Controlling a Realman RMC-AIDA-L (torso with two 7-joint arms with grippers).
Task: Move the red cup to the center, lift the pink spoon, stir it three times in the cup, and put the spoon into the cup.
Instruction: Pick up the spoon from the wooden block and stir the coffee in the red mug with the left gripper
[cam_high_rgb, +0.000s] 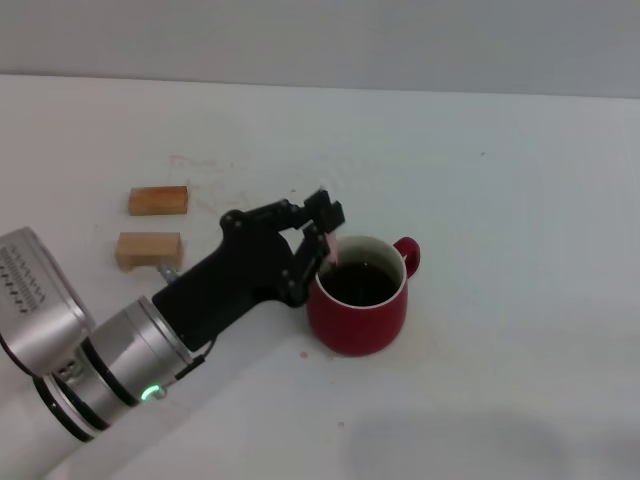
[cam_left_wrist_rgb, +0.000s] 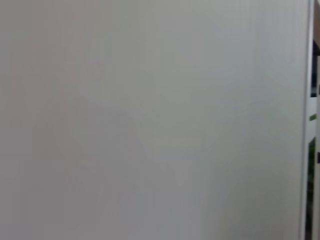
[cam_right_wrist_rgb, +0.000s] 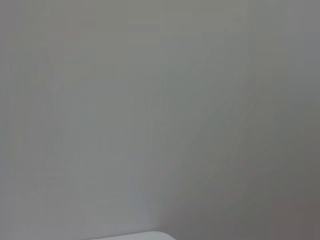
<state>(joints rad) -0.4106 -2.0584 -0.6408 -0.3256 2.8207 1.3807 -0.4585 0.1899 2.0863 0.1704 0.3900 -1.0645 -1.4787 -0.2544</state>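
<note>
1. Red cup (cam_high_rgb: 357, 312): a rounded, glossy dark-red ceramic mug with a white inner rim, standing upright on the white table (cam_high_rgb: 520, 200) near the middle of the head view. Dark liquid fills it; its small loop handle points toward 2 o'clock.
2. Left gripper (cam_high_rgb: 322, 238): a black two-fingered gripper on a silver-and-black arm that enters from 8 o'clock. It sits at the cup's 10 o'clock edge, just beside the rim, with the fingers drawn close together around a slim pale object.
3. Pink spoon (cam_high_rgb: 336, 251): only a short pale-pink stretch of handle shows, between the fingertips and the cup's rim at 10 o'clock, slanting down into the cup. Its bowl is hidden, and whether it reaches the liquid cannot be told.
4. Two tan wooden blocks (cam_high_rgb: 158, 200): they lie flat, well apart from the cup at its 9 to 10 o'clock, one behind the other; the nearer one lies just beside the arm.
5. Right gripper: it appears in no view. Both wrist views show mostly a plain pale surface.
</note>
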